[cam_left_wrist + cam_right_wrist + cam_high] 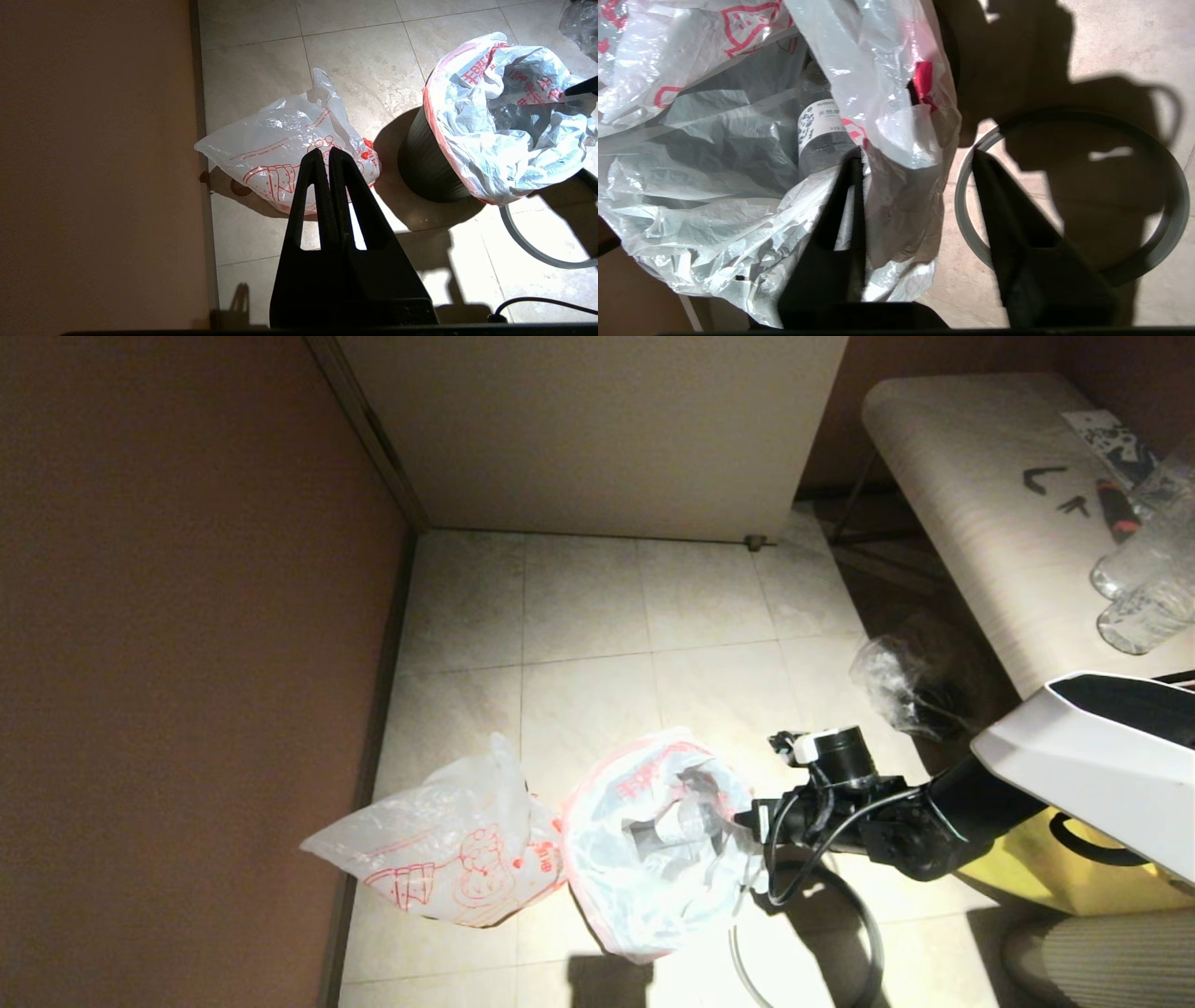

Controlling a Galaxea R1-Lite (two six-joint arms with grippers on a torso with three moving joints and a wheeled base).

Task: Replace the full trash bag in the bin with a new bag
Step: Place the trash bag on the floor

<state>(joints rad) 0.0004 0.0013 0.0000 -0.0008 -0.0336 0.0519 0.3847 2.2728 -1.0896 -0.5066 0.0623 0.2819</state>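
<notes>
Reaching in from the right, the right arm is hiding part of the scene behind it, and the bin (423, 161), a dark round ribbed wastebasket, is showing only a strip of its side in the left wrist view because the full trash bag (653, 845) is draping over its mouth and down its wall. That bag is sitting in the bin as a whitish, crinkled thin film with a pink-red top edge and red block characters too creased to read. The right gripper (915, 165) is standing at the bag's near rim with its fingers parted, a fold of the film hanging between them, one finger (845, 205) inside the bag and the other outside; whether the film is pinched I cannot tell. A thin grey ring (1069, 196) is lying flat on the pale floor tiles (579, 607) just beside the bin, partly cut off in the head view. The new bag (448, 849), translucent and wrinkled with a red outline cartoon figure and box, is lying on the floor between the bin and the brown wall (177, 653). Inside the full bag a bottle (822, 135) with a white label bearing small characters is peeking out. The left gripper (327, 156) is hanging clear above the floor, fingers pressed together on nothing.
</notes>
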